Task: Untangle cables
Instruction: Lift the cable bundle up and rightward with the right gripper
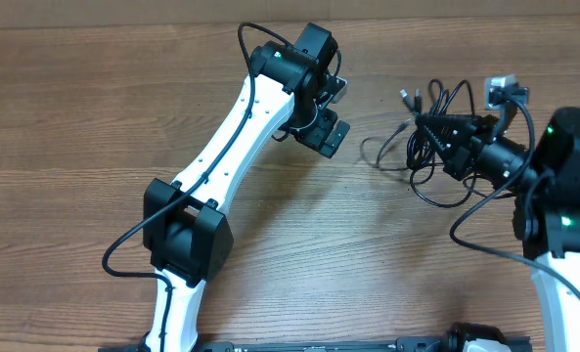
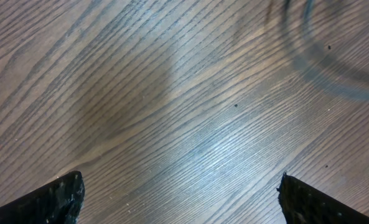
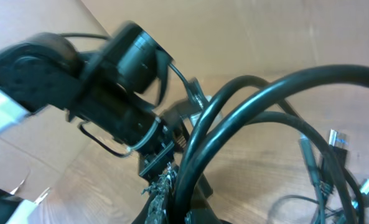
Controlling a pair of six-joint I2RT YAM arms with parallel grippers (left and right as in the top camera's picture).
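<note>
Nearest the lens in the right wrist view, black loops of the cables (image 3: 246, 106) are seen arching up from the bottom centre of the frame. There they are pinched between the closed fingers of the right gripper (image 3: 168, 202). Behind them, at the lower right, thinner strands and silver-tipped plugs (image 3: 338, 140) are hanging above the table (image 3: 252, 180). Further off, at the upper left, the left arm (image 3: 103, 81) is seen.

In the left wrist view, the left gripper (image 2: 181, 202) is shown spread wide with nothing between its fingers and only bare wood grain below it. A blurred dark arc is seen at the upper right; whether it is a loop of cord or a shadow cannot be told.

From overhead, the bundle is found right of centre in the upper half of the frame, around the right gripper's tip. Loose loops are trailed toward its lower left, and the left gripper is placed near it, on its left, but apart from it.

The cords are judged to be light, limp and fairly slick, so a lifted strand is expected to drag the rest along. A hold is best taken on a free plug end or a single outer loop, not on the knotted middle. The plugs are stiff and are thought likelier to snag than to break.
</note>
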